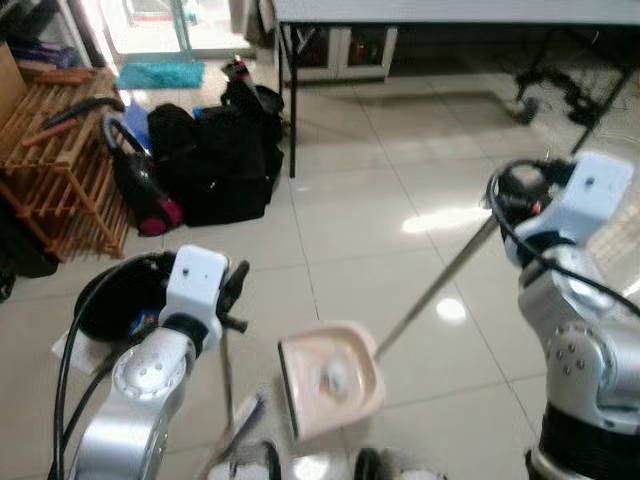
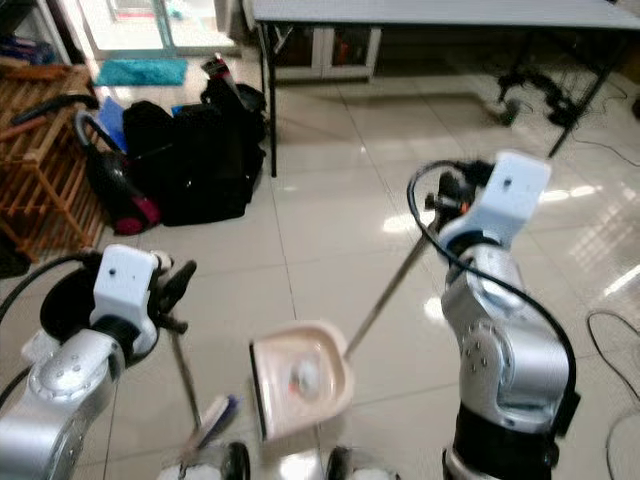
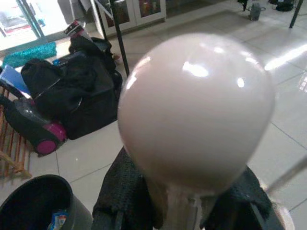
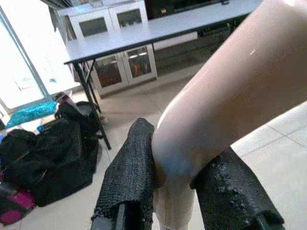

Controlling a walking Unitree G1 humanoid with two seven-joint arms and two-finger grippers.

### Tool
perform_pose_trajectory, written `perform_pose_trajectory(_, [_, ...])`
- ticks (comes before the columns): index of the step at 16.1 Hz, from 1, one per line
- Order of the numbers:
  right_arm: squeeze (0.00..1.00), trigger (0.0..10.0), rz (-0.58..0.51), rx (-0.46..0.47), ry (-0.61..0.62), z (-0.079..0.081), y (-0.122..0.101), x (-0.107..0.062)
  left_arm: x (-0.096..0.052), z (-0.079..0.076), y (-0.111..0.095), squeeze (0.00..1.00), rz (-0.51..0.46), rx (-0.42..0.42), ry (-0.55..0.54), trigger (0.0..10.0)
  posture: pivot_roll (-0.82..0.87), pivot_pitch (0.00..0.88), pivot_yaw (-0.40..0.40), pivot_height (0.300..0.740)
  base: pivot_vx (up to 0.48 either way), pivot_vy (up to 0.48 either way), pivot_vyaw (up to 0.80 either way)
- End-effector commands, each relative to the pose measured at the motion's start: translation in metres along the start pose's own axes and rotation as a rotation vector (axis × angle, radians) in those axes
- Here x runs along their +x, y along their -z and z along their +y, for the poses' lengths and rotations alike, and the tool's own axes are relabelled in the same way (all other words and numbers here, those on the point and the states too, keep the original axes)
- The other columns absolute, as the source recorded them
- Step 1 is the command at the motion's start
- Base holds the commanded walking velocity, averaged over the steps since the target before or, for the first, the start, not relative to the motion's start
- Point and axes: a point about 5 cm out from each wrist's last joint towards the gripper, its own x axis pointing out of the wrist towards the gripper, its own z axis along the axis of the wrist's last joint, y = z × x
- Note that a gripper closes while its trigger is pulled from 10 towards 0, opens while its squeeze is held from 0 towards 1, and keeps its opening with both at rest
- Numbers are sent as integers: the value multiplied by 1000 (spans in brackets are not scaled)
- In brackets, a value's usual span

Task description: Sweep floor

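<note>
Handle end: a rounded, glossy pale knob [image 3: 196,110] is seen close to the lens; window light is reflected on it
Left gripper [image 3: 192,206]: black textured fingers [image 3: 125,191] are pressed against the stem below the knob on both sides; the jaws are closed on it
Floor [image 3: 292,100]: pale glossy tiles; bright glare is cast across them
Black bags [image 3: 76,91]: piled on the floor beside a dark bench leg [image 3: 117,40]
Vacuum cleaner [image 3: 33,129]: dark grey with a pink part, just beside the bags
Bin [image 3: 38,203]: a dark round bin is seen near the gripper; something blue lies inside
Mat [image 3: 29,53]: teal, by the bright doorway
</note>
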Motion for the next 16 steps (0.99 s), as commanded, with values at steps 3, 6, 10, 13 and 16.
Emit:
perform_pose_trajectory(3, [0,10000,-19,14,-61,10,-13,3,-4,4,-4,0,-23,12,-28,10000,-31,150,-38,740,298,0,308])
perform_pose_trajectory(6, [0,10000,-28,41,-71,13,-18,4,-4,2,-3,0,-22,11,-22,10000,-33,149,-38,740,296,0,315])
perform_pose_trajectory(10, [0,10000,-33,54,-84,16,-29,8,-5,3,-1,0,-13,9,-25,10000,-25,148,-43,740,296,0,0])
perform_pose_trajectory(13, [0,10000,-60,102,-117,24,-47,14,-12,5,13,0,24,10,-48,10000,-17,134,-46,740,298,0,0])
perform_pose_trajectory(16, [0,10000,-108,105,-223,41,-78,21,-23,5,46,0,125,25,-57,10000,-19,128,-47,740,300,0,0])
